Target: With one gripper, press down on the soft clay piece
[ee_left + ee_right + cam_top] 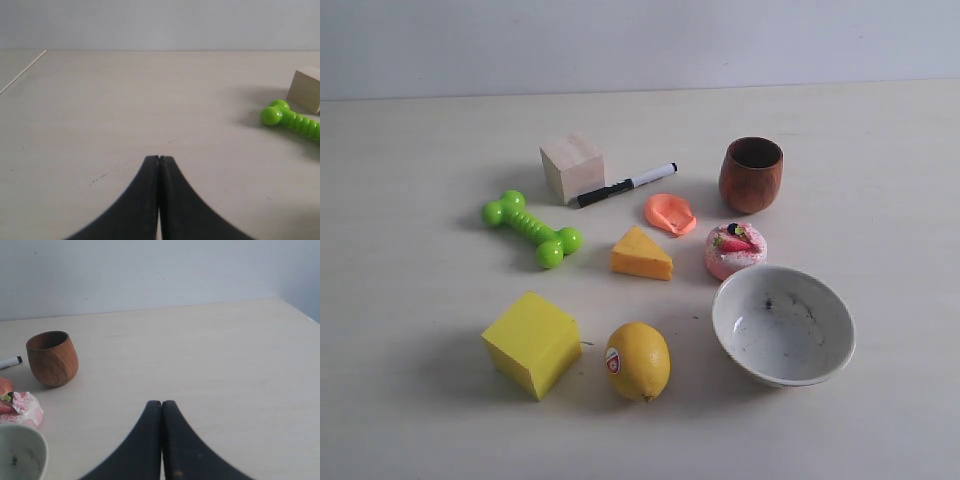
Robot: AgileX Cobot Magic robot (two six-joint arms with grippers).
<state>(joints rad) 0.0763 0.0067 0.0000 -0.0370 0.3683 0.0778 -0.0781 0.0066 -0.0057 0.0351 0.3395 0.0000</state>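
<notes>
Salmon-orange and dented, the soft clay piece (670,213) lies flat on the bench (410,380) just beside the wooden cup (751,175), on the cup's side that faces the marker (625,185). It touches neither of them, and nothing rests on it. The pink cake (735,250) also sits near the cup, on the side toward the white bowl (783,325).

The left claw (159,159) has its two black fingers pressed together with nothing between them. It hangs over bare bench well apart from the cup, which its own view does not show; only the green dumbbell toy (292,119) and a corner of the wooden block (306,89) appear there. The right claw (161,403) is likewise closed tight and empty. Its view takes in the cup, the cake and a sliver of the clay, so it seems the nearer of the two.

The task looks to be at its first step: no reach toward the clay has been made, and neither arm shows in the exterior view. The next move calls for carrying one claw, probably the right, to a spot directly above the clay. It should then come straight down with the tips kept together as a blunt stamp, clear of the cup and the cake.
</notes>
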